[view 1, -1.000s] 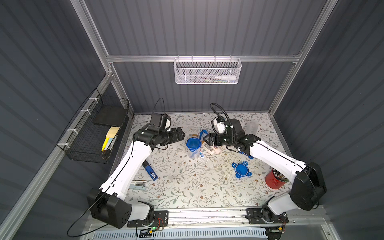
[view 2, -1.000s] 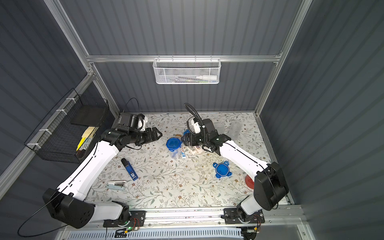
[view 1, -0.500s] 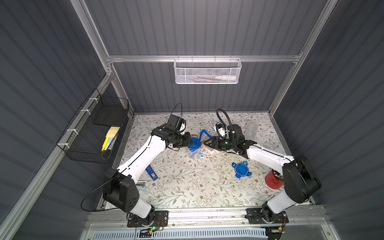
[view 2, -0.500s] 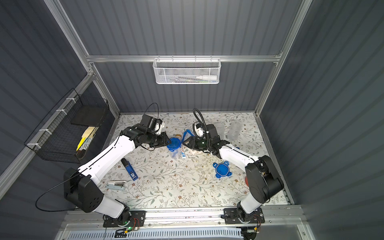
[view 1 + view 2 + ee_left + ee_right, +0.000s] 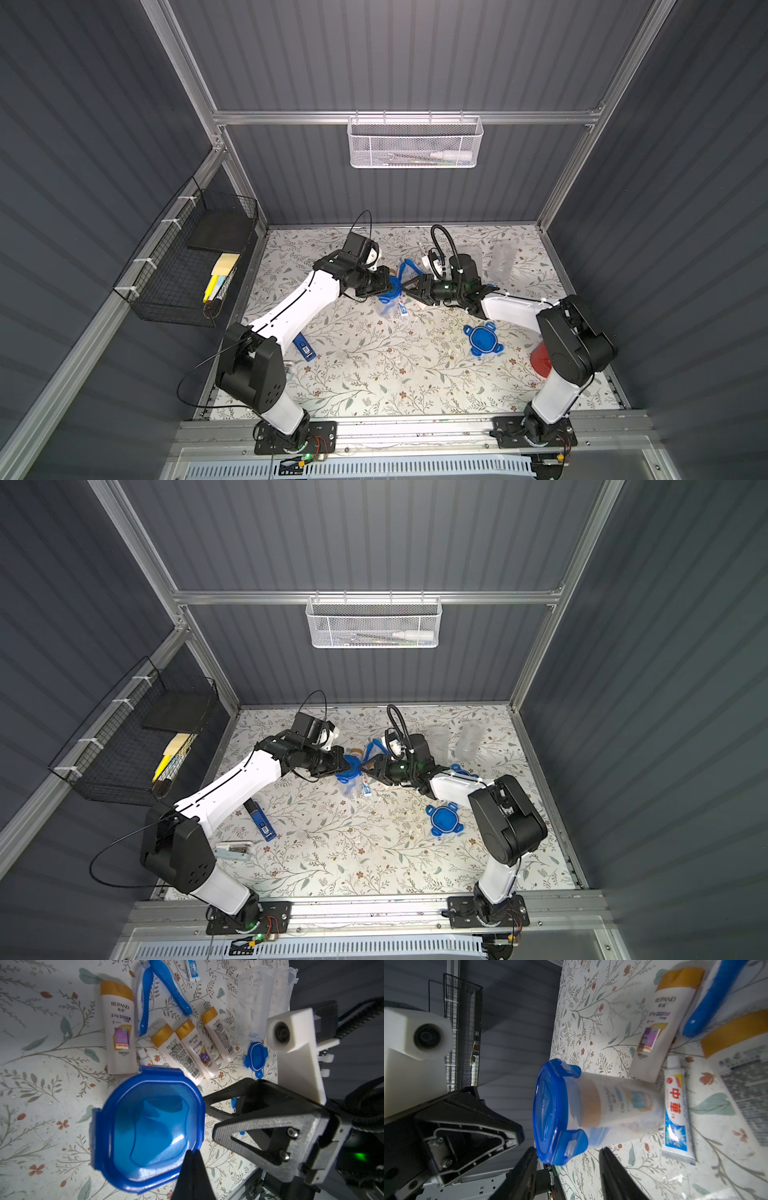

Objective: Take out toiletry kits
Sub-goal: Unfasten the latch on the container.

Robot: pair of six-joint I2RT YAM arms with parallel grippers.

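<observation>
**Two tools meet at the last shut jar**

A clear plastic jar (image 5: 629, 1126) stands upright in the middle of the flowery surface (image 5: 374, 374). Its blue clip lid (image 5: 149, 1122) is on, and the clips that show are folded down. Inside is a small cream bottle with a tan cap (image 5: 591, 1103), so this kit is not out yet.

The left tool (image 5: 193, 1154) has its tips pressed tight together right at the edge of the lid. I think it is there to lift a clip. I cannot tell if a clip flap is caught between the tips.

The right tool (image 5: 568, 1150) comes from the other side. Its tips are spread apart close by the lid and hold nothing. I think it waits there to steady the jar so it does not tip when the lid is pulled.

The other kit things lie flat on the surface just behind the jar. There are four more cream bottles (image 5: 118, 1028) and two blue toothbrushes (image 5: 145, 1001). A white-blue toothpaste tube (image 5: 675, 1109) lies right beside the jar's foot.

Farther back are empty clear jars (image 5: 253, 1001), with a loose blue lid (image 5: 256, 1057) beside them.
</observation>
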